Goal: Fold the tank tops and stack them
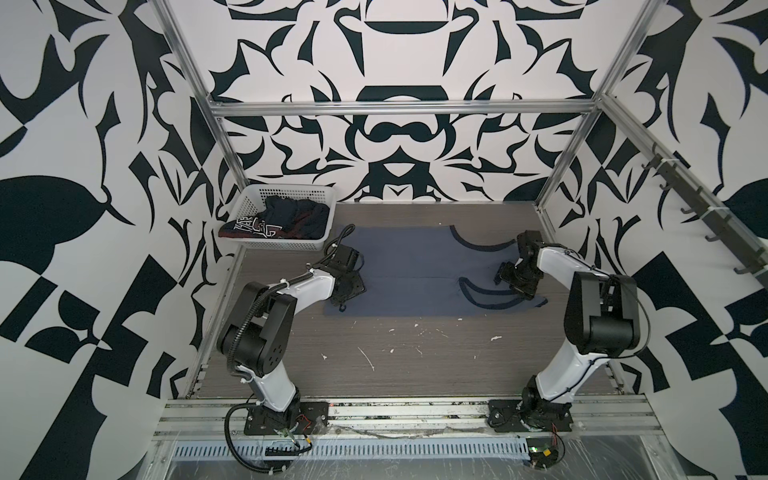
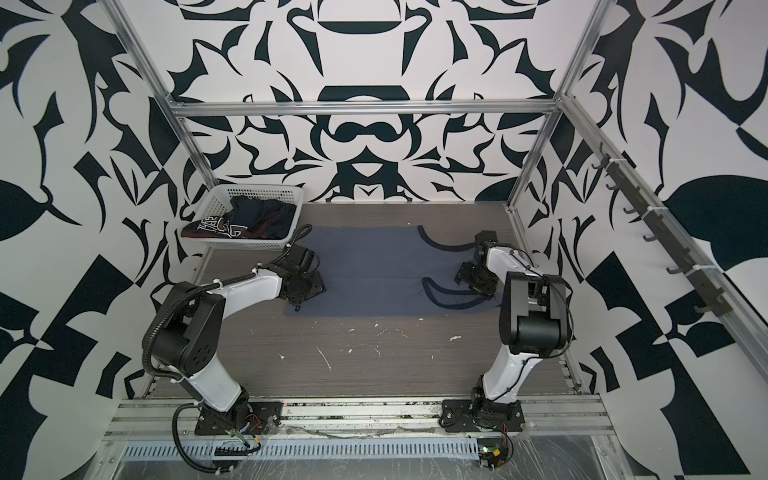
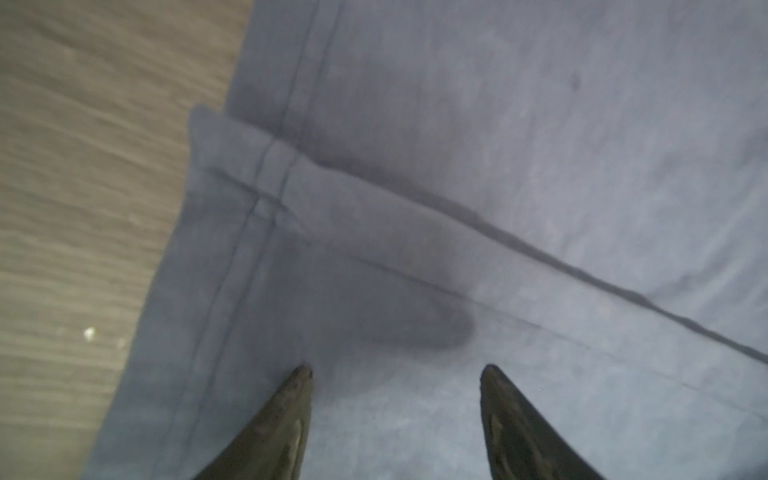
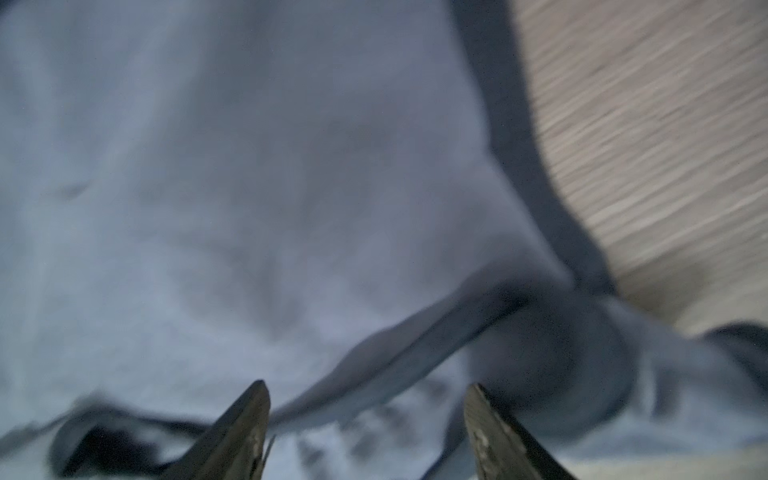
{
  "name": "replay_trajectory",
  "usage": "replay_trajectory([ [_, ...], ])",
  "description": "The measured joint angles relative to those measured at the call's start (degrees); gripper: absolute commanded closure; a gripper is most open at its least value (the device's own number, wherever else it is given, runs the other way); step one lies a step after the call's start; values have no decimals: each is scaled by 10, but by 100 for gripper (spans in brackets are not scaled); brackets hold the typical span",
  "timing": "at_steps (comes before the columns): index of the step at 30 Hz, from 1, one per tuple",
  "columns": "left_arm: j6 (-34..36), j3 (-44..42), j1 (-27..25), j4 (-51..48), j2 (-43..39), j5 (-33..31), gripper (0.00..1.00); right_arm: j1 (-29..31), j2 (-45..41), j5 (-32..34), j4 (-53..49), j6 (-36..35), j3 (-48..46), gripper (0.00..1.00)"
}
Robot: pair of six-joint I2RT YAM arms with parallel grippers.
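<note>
In both top views the grey-blue tank top (image 1: 415,274) lies spread flat on the far half of the counter (image 1: 415,365), hem toward the left edge and straps toward the right edge. The navy tank top (image 1: 291,220) sits bunched in the white basket (image 1: 286,188) at the far left corner. The left gripper (image 1: 351,291) hangs over the hem end and the right gripper (image 1: 509,276) over the strap end.

From the left wrist, the left gripper (image 3: 397,369) has its jaws spread apart above the stitched hem of the grey-blue tank top (image 3: 498,166), with nothing between them.

From the right wrist the picture is blurred. The right gripper (image 4: 366,385) also stands open, and a navy-trimmed strap (image 4: 515,145) curls beneath it. I cannot tell whether the fingers touch the cloth.
</note>
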Motion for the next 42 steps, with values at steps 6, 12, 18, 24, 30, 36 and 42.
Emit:
replay_trajectory([
  [6, -5, -15, 3, 25, -5, -1, 33, -58, 9, 13, 5, 12, -6, 22],
  [12, -6, -45, 1, 59, -21, -1, 33, -66, 4, 17, 16, 18, -22, 22],
  [18, -7, -76, -19, 89, -39, -15, 33, -87, -25, 8, 40, 28, -58, 22],
  [24, -24, -125, -72, 97, -83, -30, 33, -123, -85, 18, 26, 35, -122, 19],
  [30, -56, -144, -126, 50, -122, -36, 32, -131, -136, 34, 4, 35, -137, 17],
  [36, -45, -45, -113, -73, -127, -38, 30, -119, -179, 37, -22, 35, -99, 16],
  [42, 1, 160, -52, -107, -50, -68, 30, -55, -200, 37, -28, 35, -31, 18],
])
